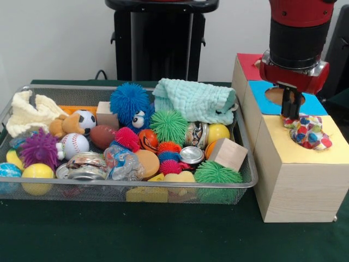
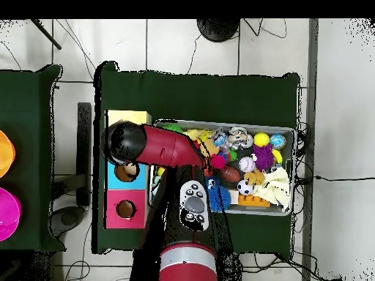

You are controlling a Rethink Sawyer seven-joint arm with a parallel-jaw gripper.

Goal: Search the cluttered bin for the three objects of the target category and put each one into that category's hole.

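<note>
The wire mesh bin [image 1: 136,185] fills the left and middle of the table and is packed with toys; it also shows in the overhead view [image 2: 294,172]. The yellow-topped wooden box [image 1: 332,153] stands nearest of three boxes on the right. A multicoloured patterned soft object [image 1: 309,132] lies over its hole, so the hole is hidden. My gripper [image 1: 290,115] hangs straight down with its tips at the object's left edge. In the overhead view my arm [image 2: 157,145] covers most of the yellow box [image 2: 128,117] and hides the gripper.
The blue-topped box [image 1: 262,103] and the red-topped box [image 1: 248,63] stand behind the yellow one. The bin holds a blue spiky ball [image 1: 129,101], a pale green cloth [image 1: 193,101], a wooden cube [image 1: 228,154], a baseball [image 1: 73,144], cans and several small balls.
</note>
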